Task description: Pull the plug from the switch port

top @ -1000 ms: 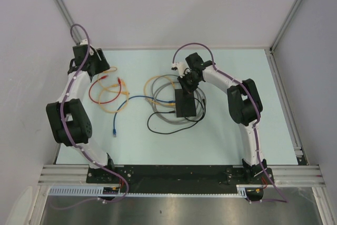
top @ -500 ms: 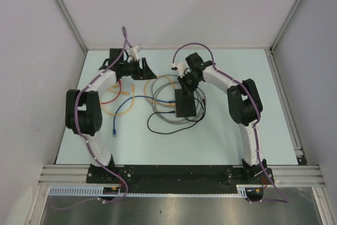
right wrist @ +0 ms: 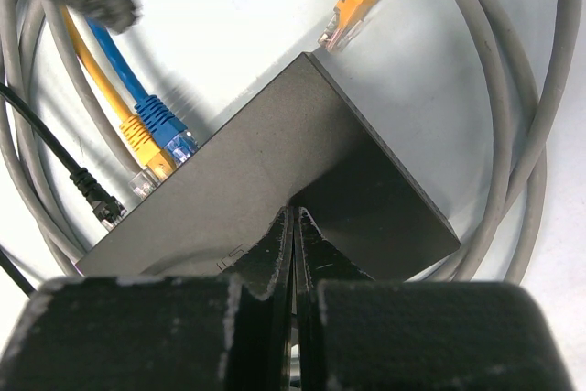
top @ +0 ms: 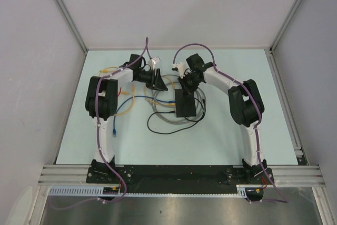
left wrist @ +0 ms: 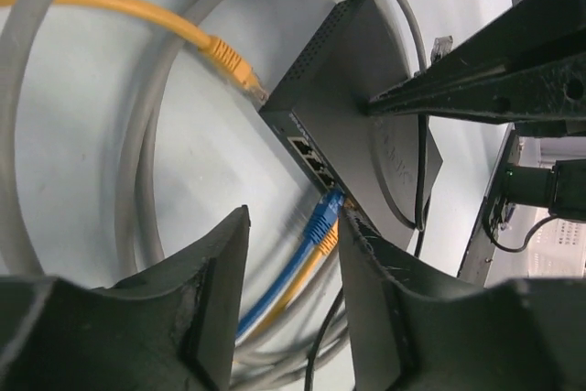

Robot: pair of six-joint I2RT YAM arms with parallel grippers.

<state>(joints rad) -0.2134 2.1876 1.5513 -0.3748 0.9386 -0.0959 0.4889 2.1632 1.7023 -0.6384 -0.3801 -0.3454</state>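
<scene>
Switch (top: 185, 104): flat black box lying mid-table on the pale green tabletop (top: 237, 135), ringed by loops of grey cable (top: 158, 110).
Port edge: faces the left arm; blue plug (left wrist: 322, 219) and yellow plug (left wrist: 327, 237) seated side by side, black plug (right wrist: 99, 203) at the same edge just beyond them.
Left gripper (left wrist: 293, 267): low over the table beside the port edge, fingers apart, blue plug in line with the gap just past the tips; nothing clamped, contact with the plug not clear.
Right gripper (right wrist: 294, 226): fingers closed flat together, tips pressed down on the switch's top face.
Orange plug (left wrist: 233, 63): loose on the table, tip just beside a corner of the switch, in no port.
</scene>
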